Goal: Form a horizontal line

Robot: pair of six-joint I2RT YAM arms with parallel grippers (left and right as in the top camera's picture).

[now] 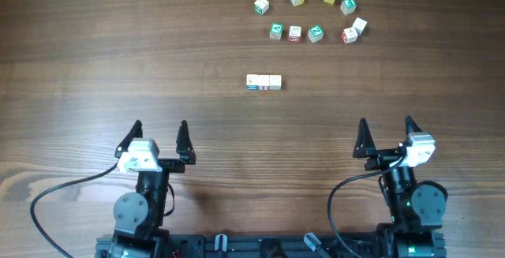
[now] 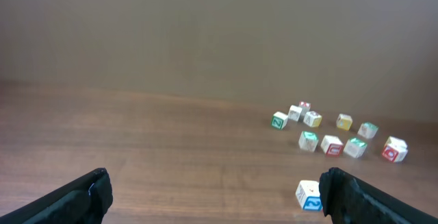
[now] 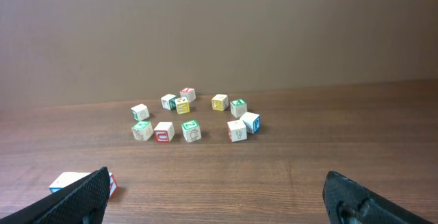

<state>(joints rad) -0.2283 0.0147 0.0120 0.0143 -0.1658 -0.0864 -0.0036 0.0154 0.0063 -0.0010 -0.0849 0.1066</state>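
Observation:
The horizontal line (image 1: 263,82) is a short row of whitish letter cubes touching edge to edge at mid-table. Its end cube (image 2: 309,194) shows beside my left gripper's right finger, and its other end (image 3: 72,181) peeks out behind my right gripper's left finger. My left gripper (image 1: 160,140) stands open near the front left, well short of the row, with nothing between its fingers. My right gripper (image 1: 387,136) stands open at the front right, also holding nothing.
Several loose letter cubes (image 1: 315,33) lie scattered at the back right of the wooden table (image 1: 118,61), also visible in the left wrist view (image 2: 332,145) and the right wrist view (image 3: 191,131). Black cables trail from both arm bases at the front edge.

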